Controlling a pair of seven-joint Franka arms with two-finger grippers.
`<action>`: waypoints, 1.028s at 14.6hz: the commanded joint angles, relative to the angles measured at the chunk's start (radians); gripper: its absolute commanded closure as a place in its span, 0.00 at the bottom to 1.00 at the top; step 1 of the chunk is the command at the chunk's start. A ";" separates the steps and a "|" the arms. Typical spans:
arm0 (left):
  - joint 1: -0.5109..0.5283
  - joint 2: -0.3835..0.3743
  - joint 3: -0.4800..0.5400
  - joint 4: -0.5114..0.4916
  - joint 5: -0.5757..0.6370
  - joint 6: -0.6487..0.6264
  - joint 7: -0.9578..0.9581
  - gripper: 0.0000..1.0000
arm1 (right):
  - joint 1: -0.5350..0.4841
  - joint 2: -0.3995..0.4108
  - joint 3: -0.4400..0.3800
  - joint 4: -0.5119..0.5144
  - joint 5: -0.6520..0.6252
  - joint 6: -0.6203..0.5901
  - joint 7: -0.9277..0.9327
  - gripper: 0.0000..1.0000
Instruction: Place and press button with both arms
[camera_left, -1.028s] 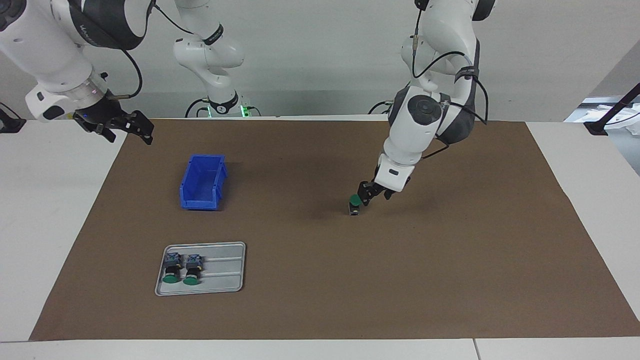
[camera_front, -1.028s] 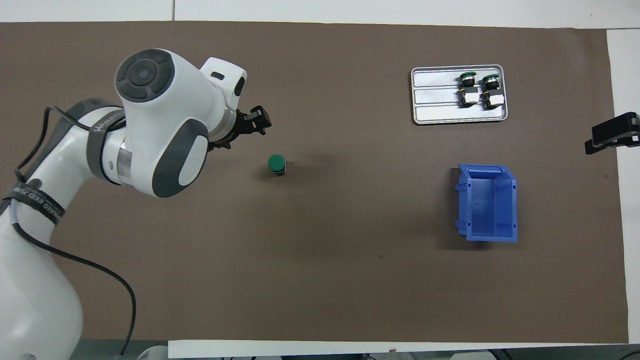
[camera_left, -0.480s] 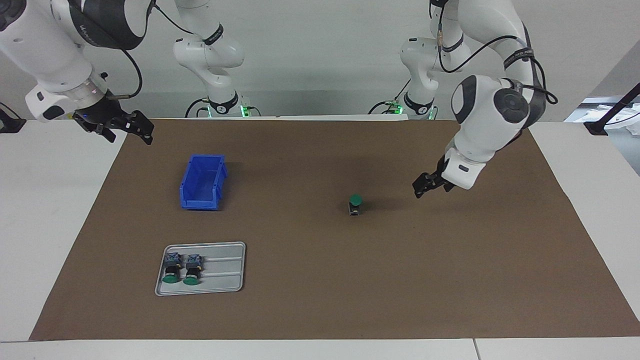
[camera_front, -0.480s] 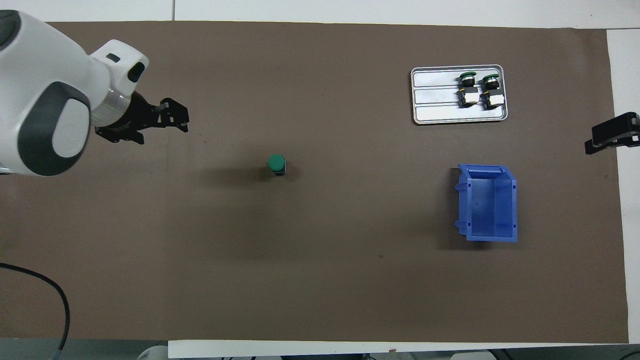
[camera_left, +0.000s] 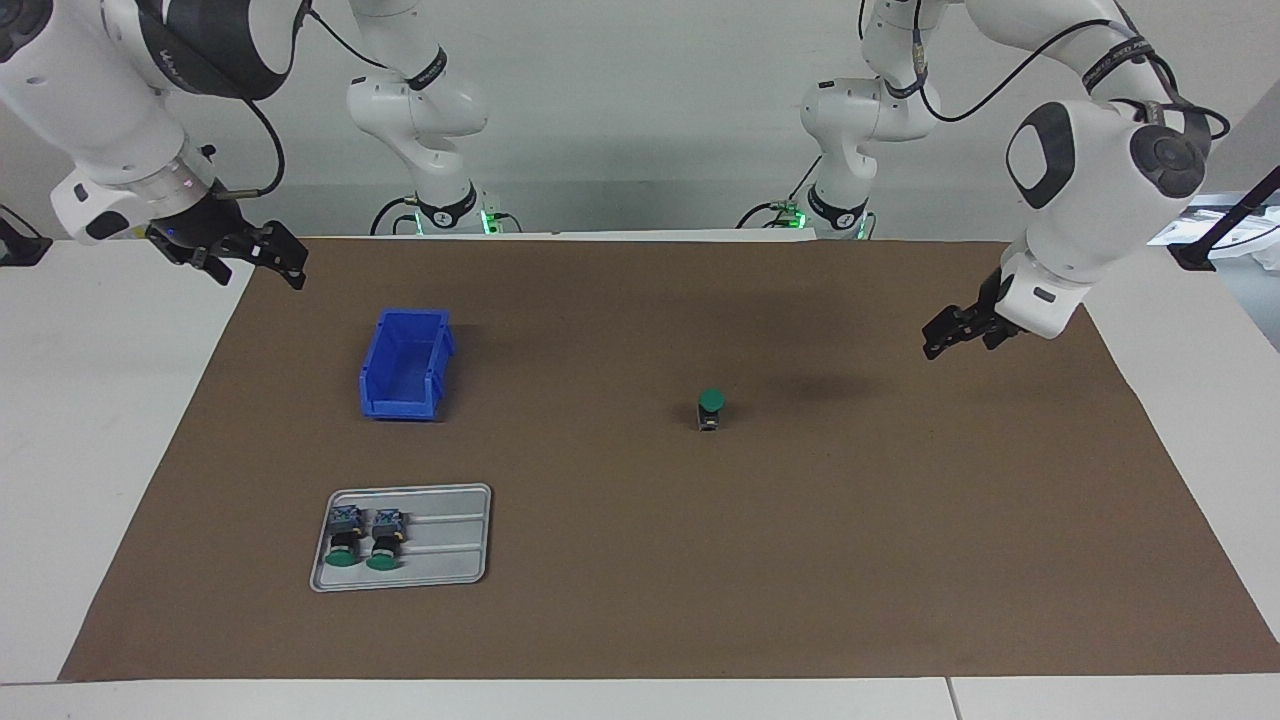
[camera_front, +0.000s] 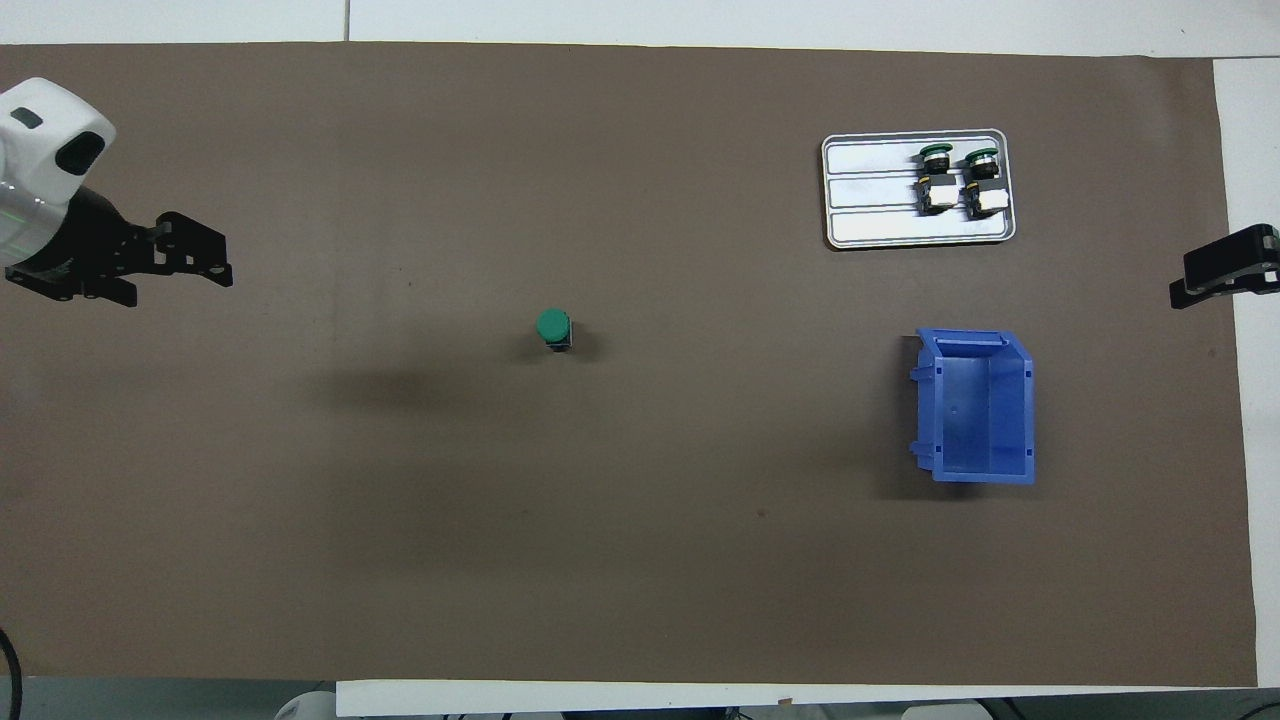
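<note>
One button (camera_left: 710, 408) (camera_front: 553, 328) stands upright with its green cap up on the brown mat, near the middle of the table, and nothing touches it. My left gripper (camera_left: 945, 340) (camera_front: 222, 270) hangs open and empty above the mat, well away from the button toward the left arm's end. My right gripper (camera_left: 258, 278) (camera_front: 1185, 290) waits open and empty above the mat's edge at the right arm's end. Two more buttons (camera_left: 345, 535) (camera_left: 385, 535) lie on their sides in a grey tray (camera_left: 450, 560) (camera_front: 870, 200).
An empty blue bin (camera_left: 405, 365) (camera_front: 980, 405) sits on the mat nearer to the robots than the tray, toward the right arm's end. The brown mat (camera_left: 900, 560) covers most of the white table.
My left gripper has let go of the upright button, lifted and swung away toward the left arm's end. The button has stayed in place. The right arm has not moved.
</note>
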 joint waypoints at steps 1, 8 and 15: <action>0.014 -0.004 -0.007 0.098 0.024 -0.145 0.025 0.01 | -0.009 -0.026 0.008 -0.028 -0.001 0.004 -0.018 0.01; 0.037 -0.009 -0.007 0.166 0.082 -0.261 0.072 0.01 | -0.009 -0.025 0.007 -0.028 -0.001 0.004 -0.018 0.01; 0.076 -0.010 -0.007 0.167 0.079 -0.231 0.078 0.00 | -0.009 -0.025 0.008 -0.028 -0.001 0.004 -0.018 0.01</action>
